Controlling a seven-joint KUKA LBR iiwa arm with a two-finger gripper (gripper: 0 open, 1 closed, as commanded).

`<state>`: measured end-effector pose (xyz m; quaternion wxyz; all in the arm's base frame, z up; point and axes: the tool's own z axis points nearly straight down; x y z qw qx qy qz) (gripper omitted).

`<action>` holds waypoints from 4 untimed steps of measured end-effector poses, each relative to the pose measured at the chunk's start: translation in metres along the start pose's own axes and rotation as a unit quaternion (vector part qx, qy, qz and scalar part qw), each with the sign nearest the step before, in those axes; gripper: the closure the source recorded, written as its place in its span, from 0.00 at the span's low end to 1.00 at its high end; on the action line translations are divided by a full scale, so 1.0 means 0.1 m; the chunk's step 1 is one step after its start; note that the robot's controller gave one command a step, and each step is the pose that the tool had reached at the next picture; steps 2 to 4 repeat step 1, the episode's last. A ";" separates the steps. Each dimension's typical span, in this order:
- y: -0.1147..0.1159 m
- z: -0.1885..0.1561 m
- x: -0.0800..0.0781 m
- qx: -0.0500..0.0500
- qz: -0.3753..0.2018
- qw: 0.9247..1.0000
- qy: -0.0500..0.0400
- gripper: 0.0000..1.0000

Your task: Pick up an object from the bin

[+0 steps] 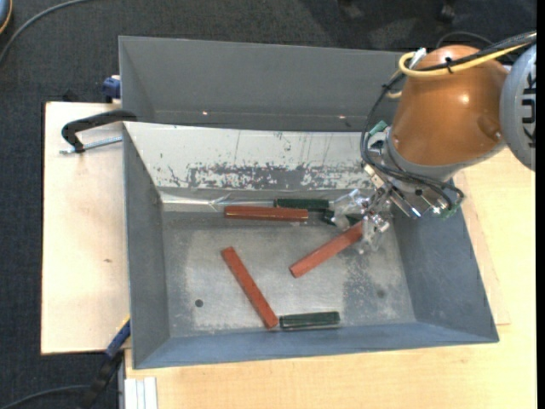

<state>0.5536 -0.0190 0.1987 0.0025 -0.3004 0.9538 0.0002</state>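
Observation:
My gripper (370,218) hangs low in the bin's right half, near the back wall. A red-brown flat bar (324,256) lies slanted just below it, and the bar's upper right end reaches in under the gripper's tip. To the left of the gripper, along the foot of the back wall, lie a second red-brown bar (266,214) and a dark green bar (303,204); the green one ends close to the gripper.
A third red-brown bar (249,286) lies slanted on the bin floor left of centre. A dark green bar (309,319) rests against the front wall beside its lower end. The arm's orange dome stands over the bin's right rear corner.

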 end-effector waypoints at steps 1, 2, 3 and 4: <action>-0.44 -0.73 0.45 0.005 -0.026 1.000 -0.002 1.00; -0.44 -0.73 0.45 0.005 -0.026 1.000 -0.002 1.00; -0.44 -0.73 0.45 0.005 -0.026 1.000 -0.002 1.00; -0.44 -0.73 0.45 0.005 -0.026 1.000 -0.002 1.00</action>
